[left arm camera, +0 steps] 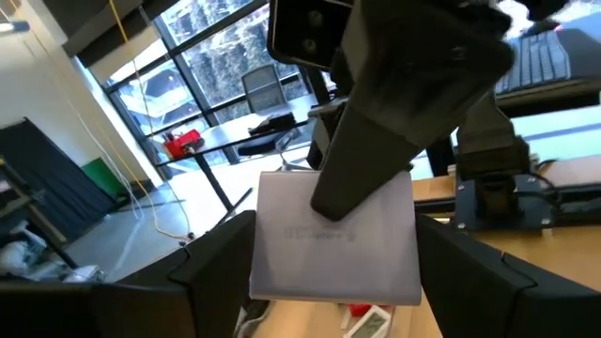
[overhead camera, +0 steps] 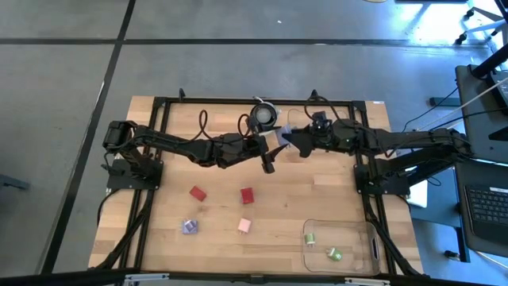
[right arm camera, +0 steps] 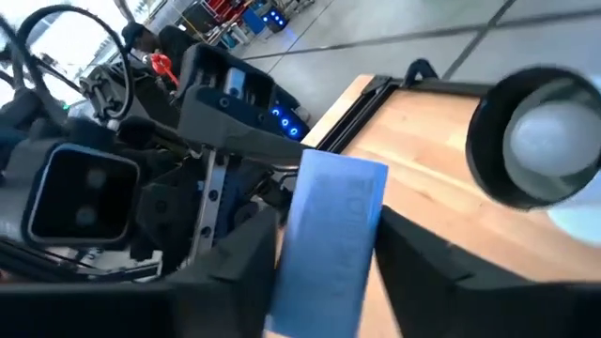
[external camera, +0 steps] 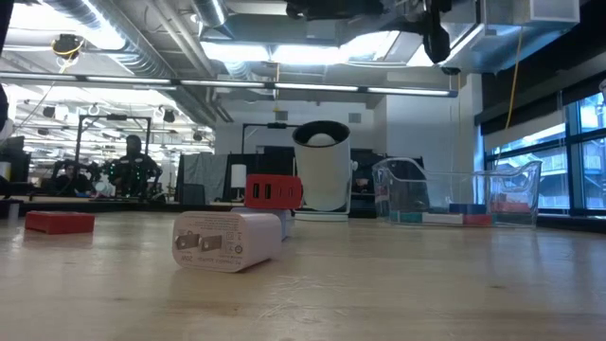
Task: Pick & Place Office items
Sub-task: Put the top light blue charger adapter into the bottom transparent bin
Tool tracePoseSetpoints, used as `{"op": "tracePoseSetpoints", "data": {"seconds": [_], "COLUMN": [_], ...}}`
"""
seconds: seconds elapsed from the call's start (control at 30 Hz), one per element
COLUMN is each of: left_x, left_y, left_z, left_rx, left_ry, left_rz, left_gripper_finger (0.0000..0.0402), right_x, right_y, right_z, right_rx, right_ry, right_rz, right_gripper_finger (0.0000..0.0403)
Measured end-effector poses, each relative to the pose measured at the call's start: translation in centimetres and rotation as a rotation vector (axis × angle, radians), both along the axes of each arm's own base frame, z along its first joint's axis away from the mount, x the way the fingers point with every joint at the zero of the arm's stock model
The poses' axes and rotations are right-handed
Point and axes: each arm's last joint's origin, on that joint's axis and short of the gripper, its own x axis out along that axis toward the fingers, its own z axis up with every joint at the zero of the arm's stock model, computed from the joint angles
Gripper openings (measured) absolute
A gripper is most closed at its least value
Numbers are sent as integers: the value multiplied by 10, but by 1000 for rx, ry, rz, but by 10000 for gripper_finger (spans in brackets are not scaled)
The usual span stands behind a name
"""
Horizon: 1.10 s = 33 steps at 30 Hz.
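Note:
A pale lilac block (overhead camera: 279, 137) is held in the air between my two grippers, above the table's far middle. My left gripper (overhead camera: 270, 149) comes from the left and my right gripper (overhead camera: 289, 140) from the right; the left holds the block and the right is closing on it. The block shows lilac-grey in the left wrist view (left arm camera: 319, 258) and bluish in the right wrist view (right arm camera: 329, 239). Lying on the table are two red pieces (overhead camera: 197, 192) (overhead camera: 247, 195), a lilac piece (overhead camera: 189, 227) and a pink piece (overhead camera: 244, 226). Two green pieces (overhead camera: 310, 237) (overhead camera: 334, 254) lie in a clear tray (overhead camera: 367, 248). My left gripper pinches the block's two narrow sides (left arm camera: 261, 253) between its fingers (left arm camera: 211, 272), coming level from the table's left. The block is lifted clear of the table. My right gripper is closing on the same block at its other end (right arm camera: 315, 282), one finger (left arm camera: 376, 141) lying over a broad face, coming from the table's right.
A round white-and-black object (overhead camera: 263, 116) stands at the far middle, just behind the grippers. In the low view a white plug-like piece (external camera: 227, 240) lies near, with a red one (external camera: 274, 192) behind it. Another clear tray (external camera: 454, 194) stands at the back right.

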Motion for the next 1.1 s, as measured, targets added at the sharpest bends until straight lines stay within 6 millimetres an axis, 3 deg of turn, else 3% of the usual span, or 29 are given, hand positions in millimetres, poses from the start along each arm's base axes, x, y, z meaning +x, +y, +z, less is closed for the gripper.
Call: {"op": "tracePoseSetpoints", "data": {"seconds": [0.07,0.43,0.8,0.97,1.1], "left_x": [0,0,-1,-3,-7], "left_y": [0,-4,-4,-5,-5], "left_z": [0,0,-4,-18,-31], "left_rx": [20,58,-246,-356,-439], "left_ry": [13,23,-97,-13,80], "left_rz": [8,9,48,73,110], "left_gripper_finger": [267,269,301,306,306], "right_x": [0,0,-17,-35,-45], "right_y": [-1,-1,-11,-6,11], "right_z": [0,-1,2,-4,-13], "right_rx": [36,51,55,127,250], "right_ry": [-6,-3,57,179,306], "right_rz": [8,42,107,261,475], "right_gripper_finger": [125,123,123,123,123]}}
